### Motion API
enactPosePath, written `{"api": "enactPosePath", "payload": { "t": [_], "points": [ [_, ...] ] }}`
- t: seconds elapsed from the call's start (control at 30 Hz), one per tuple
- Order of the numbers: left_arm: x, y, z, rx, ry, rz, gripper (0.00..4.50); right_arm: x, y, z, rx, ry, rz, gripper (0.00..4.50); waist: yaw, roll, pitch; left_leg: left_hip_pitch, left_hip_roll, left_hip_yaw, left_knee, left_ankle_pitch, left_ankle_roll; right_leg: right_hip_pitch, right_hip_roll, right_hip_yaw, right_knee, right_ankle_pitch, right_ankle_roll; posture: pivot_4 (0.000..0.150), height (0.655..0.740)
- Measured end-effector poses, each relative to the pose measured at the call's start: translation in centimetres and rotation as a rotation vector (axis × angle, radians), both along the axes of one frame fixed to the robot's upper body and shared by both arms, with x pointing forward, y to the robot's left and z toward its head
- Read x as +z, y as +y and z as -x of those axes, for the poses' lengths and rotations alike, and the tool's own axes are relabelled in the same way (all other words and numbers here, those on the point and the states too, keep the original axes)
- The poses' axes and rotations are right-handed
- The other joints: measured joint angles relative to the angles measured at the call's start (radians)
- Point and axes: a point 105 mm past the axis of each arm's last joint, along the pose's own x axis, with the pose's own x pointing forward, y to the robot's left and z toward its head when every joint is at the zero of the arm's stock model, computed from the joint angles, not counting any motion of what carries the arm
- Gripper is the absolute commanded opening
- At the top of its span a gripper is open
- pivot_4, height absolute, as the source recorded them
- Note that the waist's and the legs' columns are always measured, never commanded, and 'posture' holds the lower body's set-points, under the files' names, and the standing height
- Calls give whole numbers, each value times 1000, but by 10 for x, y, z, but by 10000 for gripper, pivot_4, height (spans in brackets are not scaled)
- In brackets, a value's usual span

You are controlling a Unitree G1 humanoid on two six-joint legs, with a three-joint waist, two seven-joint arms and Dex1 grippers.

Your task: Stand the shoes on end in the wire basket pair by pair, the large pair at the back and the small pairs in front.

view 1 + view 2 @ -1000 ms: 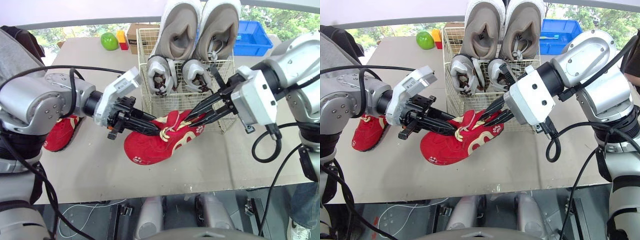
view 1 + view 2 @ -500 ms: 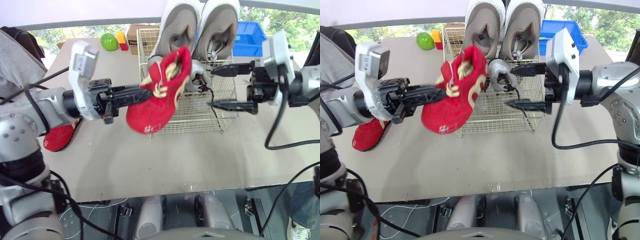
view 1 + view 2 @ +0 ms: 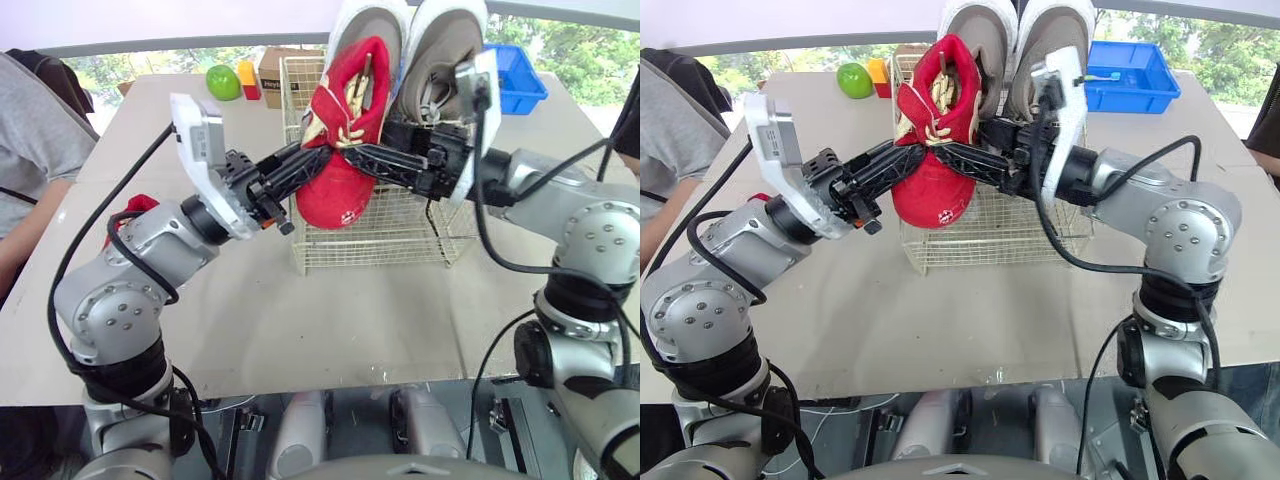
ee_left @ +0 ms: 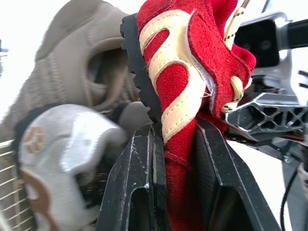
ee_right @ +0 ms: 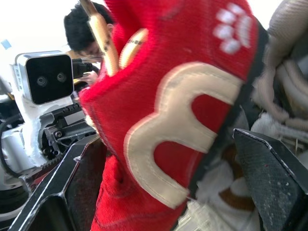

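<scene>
The red shoe (image 3: pixel 340 130) is held up in the air at the front left of the wire basket (image 3: pixel 380 240), with its long axis close to upright and its top leaning slightly towards the robot's right. Its rounded toe points down, level with the basket's front wires, and its heel and opening point up. The laced upper faces the robot, and the black treaded sole faces back towards the shoes already in the basket. Whether the toe is inside the front wall cannot be told. The left gripper (image 4: pixel 175 130) is clamped on the shoe's red and cream side wall, the fabric pinched between its two fingers. The right gripper (image 5: pixel 161 144) reaches in from the other side with its fingers spread wide and the shoe between them; a gap shows between one finger and the shoe, so it is not gripping. The large grey pair (image 3: pixel 445 45) stands on end at the back of the basket, and a small silver shoe (image 4: pixel 62 144) sits in front of it, just beside the red shoe's sole. A second red shoe (image 3: pixel 135 207) lies on the table (image 3: pixel 300 320) to the left, mostly hidden by the left arm.
</scene>
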Motion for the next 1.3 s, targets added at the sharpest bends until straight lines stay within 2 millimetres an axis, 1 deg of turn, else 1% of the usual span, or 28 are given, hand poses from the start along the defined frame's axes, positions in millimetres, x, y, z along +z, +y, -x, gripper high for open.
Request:
{"api": "enactPosePath", "payload": {
  "t": [0.13,0.2,0.3,0.37,0.47,0.53,0.6,0.63,0.67,0.7,0.87,0.97,1.0,1.03,1.07,1.1,1.13,1.17,1.2,1.3],
  "points": [
    [0,-1,3,-28,19,19,4842,3,-8,7,47,7,-22,39691,-8,0,0,1,0,-1,0,0,0,0,2,1,1,0,0,1500,7400],
    [1,-2,6,-46,24,21,4841,2,-12,11,73,10,-17,39691,-8,0,0,1,1,0,0,0,0,0,3,0,0,0,0,1500,7400],
    [2,-2,8,-55,27,20,4841,0,-15,12,83,20,-17,39691,-7,0,0,1,1,0,0,0,0,0,3,1,0,0,0,1500,7400],
    [2,-2,8,-60,30,18,4841,2,-16,12,87,14,-25,39691,-7,0,0,1,1,0,0,0,0,0,3,1,0,0,0,1500,7400],
    [-1,0,8,-55,37,13,4841,1,-13,10,97,30,-30,31070,-7,0,0,1,1,0,0,0,0,0,3,1,0,0,0,1500,7400],
    [-1,1,8,-45,33,10,4840,2,-9,10,105,35,-30,20058,-7,0,0,1,1,0,0,0,0,0,2,1,0,0,0,1500,7400],
    [0,1,7,-38,28,7,4839,3,-9,10,105,34,-31,10963,-5,0,0,0,1,0,0,0,0,0,2,1,-1,0,0,1500,7400],
    [0,2,7,-33,23,4,4838,3,-8,10,102,37,-30,7445,-4,0,0,0,0,0,0,0,0,0,2,1,-1,0,0,1500,7400],
    [1,2,7,-31,19,4,4837,2,-8,9,98,41,-31,2445,-4,0,0,0,0,0,0,0,0,0,2,1,-1,0,0,1500,7400],
    [1,2,6,-26,14,4,4827,2,-8,8,95,44,-29,0,-4,0,0,0,0,0,0,0,0,0,2,1,-1,0,0,1500,7400],
    [1,1,5,-17,-2,-2,4583,2,-9,7,83,34,-25,0,-5,0,0,0,0,0,-1,0,0,0,2,1,-1,0,0,1500,7400],
    [2,0,5,-31,1,20,4583,6,-9,8,72,-6,-19,0,-5,0,0,0,1,0,-1,0,0,0,2,1,-1,0,0,1500,7400],
    [3,0,6,-52,13,44,14716,8,-10,10,69,-32,-17,0,-4,0,0,0,1,-1,-1,0,0,0,2,1,-2,0,0,1500,7400],
    [4,-2,9,-86,25,63,20324,12,-12,11,61,-62,-21,0,-5,0,0,0,1,-1,-1,0,0,0,2,1,-2,0,0,1500,7400],
    [4,-3,9,-91,26,66,20324,12,-12,11,60,-65,-21,0,-5,0,0,0,1,-1,-1,0,0,0,2,1,-2,0,0,1500,7400],
    [5,-4,11,-108,35,75,27125,14,-13,11,55,-79,-23,0,-5,0,0,0,1,-1,-1,0,0,0,2,1,-2,0,0,1500,7400],
    [5,-4,12,-110,41,76,30480,15,-15,11,51,-84,-18,0,-5,0,0,0,1,-1,-1,0,0,0,2,1,-2,0,0,1500,7400],
    [5,-4,12,-110,51,76,36695,18,-21,10,31,-98,-15,0,-4,0,0,0,1,-1,-1,0,0,0,2,1,-2,-1,0,1500,7400],
    [4,-4,12,-113,56,73,39549,20,-24,10,18,-108,-18,0,-4,0,0,0,1,-1,-1,0,0,0,2,1,-2,-1,-1,1500,7400],
    [-6,-2,18,-127,98,32,39549,26,-40,9,-29,-144,-3,0,-5,0,0,0,1,-1,-3,0,0,0,2,2,-3,-2,-3,1500,7400]
  ]
}}
